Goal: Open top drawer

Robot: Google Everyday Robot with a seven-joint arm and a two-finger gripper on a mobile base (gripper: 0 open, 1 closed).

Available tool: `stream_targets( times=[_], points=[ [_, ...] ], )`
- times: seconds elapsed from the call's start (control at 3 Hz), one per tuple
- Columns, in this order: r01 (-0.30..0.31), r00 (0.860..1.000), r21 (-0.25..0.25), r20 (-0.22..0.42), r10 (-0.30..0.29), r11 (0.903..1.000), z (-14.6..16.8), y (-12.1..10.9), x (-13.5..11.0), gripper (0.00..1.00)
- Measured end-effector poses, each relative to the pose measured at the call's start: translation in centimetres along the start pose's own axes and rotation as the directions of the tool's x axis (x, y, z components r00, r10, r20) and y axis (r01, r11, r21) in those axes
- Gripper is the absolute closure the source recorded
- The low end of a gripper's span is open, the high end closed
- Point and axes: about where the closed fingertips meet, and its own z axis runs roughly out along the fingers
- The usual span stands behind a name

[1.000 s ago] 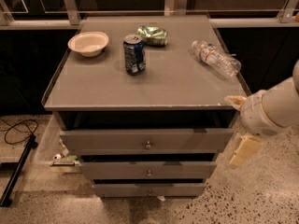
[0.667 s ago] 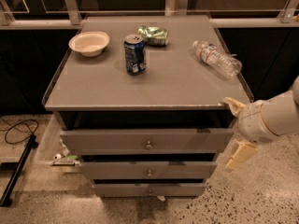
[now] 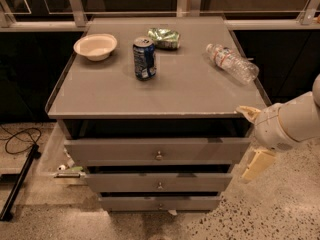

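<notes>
The top drawer is the widest grey front, just under the cabinet top, with a small round metal knob at mid-front. A dark gap shows above its front; its interior is hidden. My gripper is at the cabinet's front right corner, level with the top drawer's right end and well right of the knob. Its two cream fingers are spread, one by the tabletop corner and one lower. It is open and holds nothing.
On the grey cabinet top stand a white bowl, a blue soda can, a crumpled green bag and a lying plastic bottle. Two narrower drawers sit below. A cable and stand are on the floor at left.
My gripper has shifted slightly left and down beside the cabinet's right front corner. The drawers and the objects on top have not moved.
</notes>
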Motion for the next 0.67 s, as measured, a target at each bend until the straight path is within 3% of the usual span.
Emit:
stream_targets(
  times=[0.33, 0.67],
  points=[
    [0.030, 0.999, 0.014, -0.039, -0.030, 0.9994, -3.97, 1.92, -1.33, 0.00],
    [0.030, 0.999, 0.014, -0.039, -0.029, 0.9995, -3.94, 1.92, -1.32, 0.00]
  ],
)
